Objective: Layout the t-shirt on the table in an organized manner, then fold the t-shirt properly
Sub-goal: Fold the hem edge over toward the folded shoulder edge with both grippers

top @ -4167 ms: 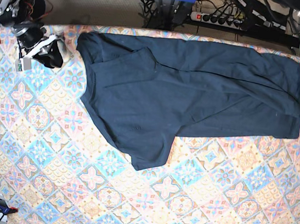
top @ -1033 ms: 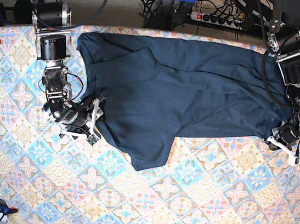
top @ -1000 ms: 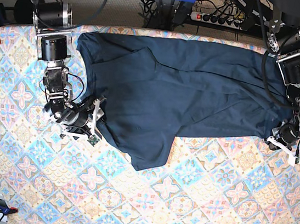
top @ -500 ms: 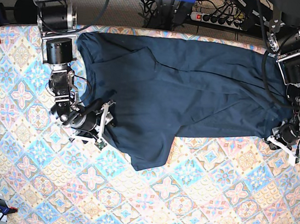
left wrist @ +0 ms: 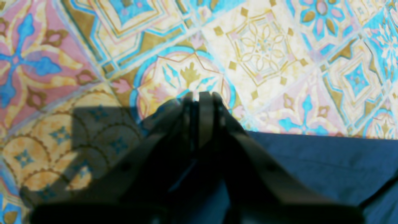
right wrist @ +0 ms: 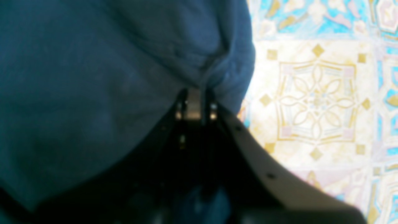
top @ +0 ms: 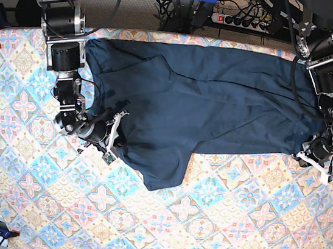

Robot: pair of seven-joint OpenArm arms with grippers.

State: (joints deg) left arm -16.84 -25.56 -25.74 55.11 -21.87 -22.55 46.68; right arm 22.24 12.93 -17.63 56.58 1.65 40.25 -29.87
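Base view: the t-shirt (top: 156,111) lies spread and wrinkled on the table (top: 234,219). The left gripper (left wrist: 202,99) and the right gripper (right wrist: 196,96) both have jaws closed, each pinching the t-shirt's edge.

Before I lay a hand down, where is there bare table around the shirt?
The widest bare stretch of table runs from the shirt's lower edge to the near side, right of its hanging flap. Another patch lies left of that flap, below the right end effector. It's crowded where both end effectors pinch the shirt's edges.
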